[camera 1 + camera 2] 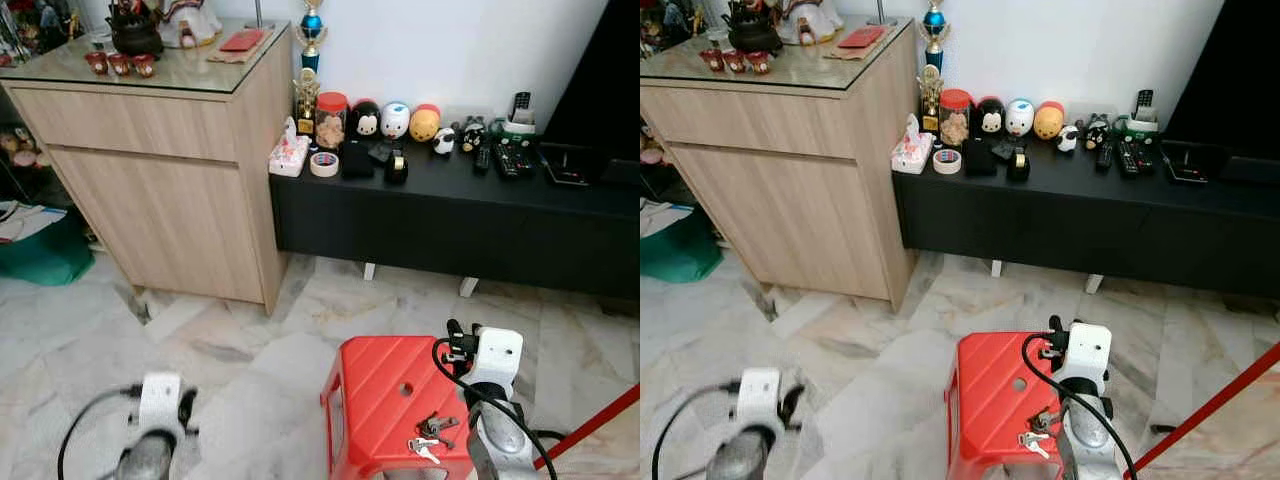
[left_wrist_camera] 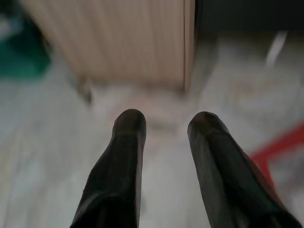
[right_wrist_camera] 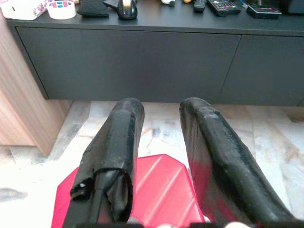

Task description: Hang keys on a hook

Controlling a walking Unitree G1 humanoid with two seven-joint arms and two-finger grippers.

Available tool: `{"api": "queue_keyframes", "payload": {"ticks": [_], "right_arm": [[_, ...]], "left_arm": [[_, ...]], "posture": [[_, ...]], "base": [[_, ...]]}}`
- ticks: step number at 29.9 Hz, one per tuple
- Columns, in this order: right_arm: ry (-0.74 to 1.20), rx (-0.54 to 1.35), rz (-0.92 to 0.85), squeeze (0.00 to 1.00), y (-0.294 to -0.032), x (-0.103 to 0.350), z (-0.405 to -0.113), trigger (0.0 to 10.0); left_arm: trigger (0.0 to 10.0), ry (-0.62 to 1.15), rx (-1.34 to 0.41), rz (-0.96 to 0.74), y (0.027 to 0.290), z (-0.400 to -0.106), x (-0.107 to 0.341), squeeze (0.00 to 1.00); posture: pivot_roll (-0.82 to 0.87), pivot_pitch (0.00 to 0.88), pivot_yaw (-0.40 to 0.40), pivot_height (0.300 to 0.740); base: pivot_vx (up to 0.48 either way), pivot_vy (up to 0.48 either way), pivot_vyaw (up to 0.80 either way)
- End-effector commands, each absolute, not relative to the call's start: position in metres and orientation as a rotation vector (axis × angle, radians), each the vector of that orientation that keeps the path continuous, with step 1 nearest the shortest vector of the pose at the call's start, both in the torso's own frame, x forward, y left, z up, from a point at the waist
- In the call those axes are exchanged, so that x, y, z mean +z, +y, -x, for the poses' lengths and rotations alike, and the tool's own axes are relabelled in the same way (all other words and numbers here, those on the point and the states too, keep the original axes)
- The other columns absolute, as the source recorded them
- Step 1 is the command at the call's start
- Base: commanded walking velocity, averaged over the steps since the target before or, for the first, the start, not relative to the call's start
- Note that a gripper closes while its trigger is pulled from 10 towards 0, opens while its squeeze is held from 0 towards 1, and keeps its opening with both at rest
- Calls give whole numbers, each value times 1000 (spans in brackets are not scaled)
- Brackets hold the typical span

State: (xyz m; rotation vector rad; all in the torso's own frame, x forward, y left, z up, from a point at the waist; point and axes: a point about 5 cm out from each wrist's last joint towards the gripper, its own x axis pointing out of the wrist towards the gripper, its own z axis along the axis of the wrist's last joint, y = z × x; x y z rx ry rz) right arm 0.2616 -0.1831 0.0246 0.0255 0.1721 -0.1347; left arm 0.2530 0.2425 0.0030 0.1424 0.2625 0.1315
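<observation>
A bunch of silver keys [image 1: 425, 436] lies on the top of a red plastic stool [image 1: 380, 395], near its front right corner. My right arm [image 1: 492, 385] reaches over the stool's right side, just beside the keys. In the right wrist view the right gripper [image 3: 159, 114] is open with nothing between its fingers. It hangs above the stool's red top [image 3: 156, 190] and points at the black console. My left arm [image 1: 160, 410] hangs low over the floor at the left. The left gripper [image 2: 164, 121] is open and holds nothing.
A light wooden cabinet [image 1: 160, 170] with a glass top stands at the back left. A low black console [image 1: 450, 215] along the wall carries toys, a tape roll and remotes. A red pole [image 1: 600, 420] slants in at the right. A green bag [image 1: 45, 255] sits far left.
</observation>
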Motion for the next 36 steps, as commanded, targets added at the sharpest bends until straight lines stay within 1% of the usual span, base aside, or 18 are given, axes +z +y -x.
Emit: {"api": "queue_keyframes", "payload": {"ticks": [1, 4, 6, 11, 13, 20, 25, 26, 31, 36], "right_arm": [[159, -133, -29, 0, -184, 29, -264, 10000], [157, -132, -28, 0, -185, 30, -264, 10000], [156, -131, -26, 0, -185, 30, -264, 10000], [156, -126, -22, 0, -185, 31, -265, 10000], [156, -127, -22, 0, -185, 31, -266, 10000], [183, -133, -18, 0, -183, 29, -267, 10000], [197, -129, -22, 0, -181, 26, -265, 10000], [197, -129, -22, 0, -181, 26, -265, 10000], [194, -115, -24, 0, -179, 25, -265, 10000], [185, -102, -23, 0, -178, 26, -267, 10000]], "left_arm": [[10000, 190, 121, -127, 241, -252, 12, 0], [10000, 113, 94, -138, 234, -250, 23, 0], [10000, 61, 81, -134, 228, -242, 33, 0], [10000, 18, 71, -125, 223, -231, 48, 0], [10000, 12, 78, -118, 223, -232, 51, 0], [10000, 24, 73, -103, 219, -239, 59, 0], [10000, 55, 66, -96, 218, -237, 61, 0], [10000, 55, 66, -96, 218, -237, 61, 0], [10000, 76, 65, -94, 218, -236, 59, 0], [10000, 89, 64, -93, 218, -235, 57, 0]], "posture": [[49, 0, -29, 740], [48, 0, -31, 740], [47, 0, -31, 740], [54, 0, -33, 740], [56, 0, -33, 740], [51, 0, -28, 740], [51, 0, -28, 705], [51, 0, -28, 705], [56, 0, -29, 676], [56, 0, -28, 676]], "base": [[0, 0, 0], [0, 0, 0], [0, 0, 0], [0, 0, 0], [0, 0, 0], [0, 0, 0], [0, 0, 0], [0, 0, 0], [0, 0, 0], [0, 0, 0]]}}
